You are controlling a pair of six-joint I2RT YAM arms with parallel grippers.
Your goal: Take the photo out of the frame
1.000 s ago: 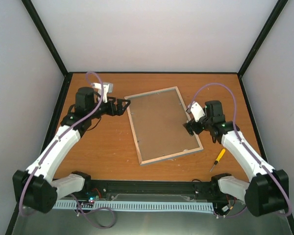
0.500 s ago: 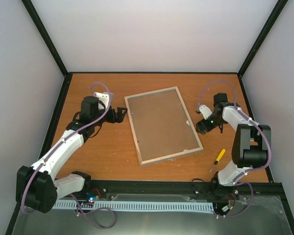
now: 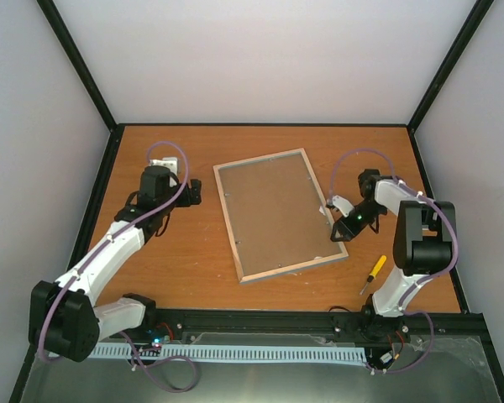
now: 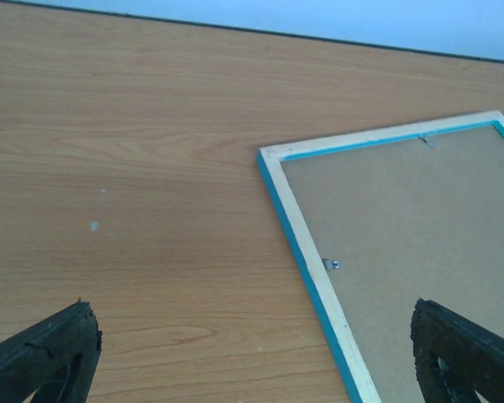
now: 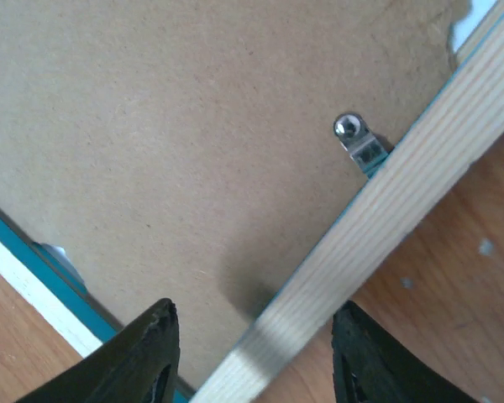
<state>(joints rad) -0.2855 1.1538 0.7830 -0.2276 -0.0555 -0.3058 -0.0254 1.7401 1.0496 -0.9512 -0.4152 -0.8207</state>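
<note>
Right gripper (image 5: 252,357): fingers apart, holding nothing. In its wrist view the frame's (image 5: 403,193) pale wood rail runs up between the two dark fingertips; whether they touch the wood I cannot tell.
Left gripper (image 4: 252,369): fingers spread wide, holding nothing. It hangs over bare counter (image 4: 151,168), with the frame's corner ahead of it, right of centre in its view.
Frame position: flat and back-up in the middle of the top view. Its long axis runs top to bottom of the picture, with the lower end leaning right.
Photo: not visible. I judge that it lies face down under the backing board (image 5: 176,143).
Key relation: the right gripper sits on the lower part of the right long rail, while the left gripper stands apart from the upper left corner. The right arm is the nearer one.
Retaining tab (image 5: 357,143): small, shiny metal with a round head. It reaches from the rail over the board's edge, up and right of the right gripper in its wrist view. A second one shows on the other long rail in the left wrist view.
Materials: the rail is bare grained wood, straight and flat-faced, with a thin light-blue lip inside. The board is dull brown fibreboard, matte, and ragged at the upper right of the right wrist view. The counter is orange-brown wood grain.
Screwdriver (image 3: 374,272): yellow handle, lower right of the frame and apart from it.
Likely next need: the tabs probably have to swing off the board before the board and photo can lift out.
</note>
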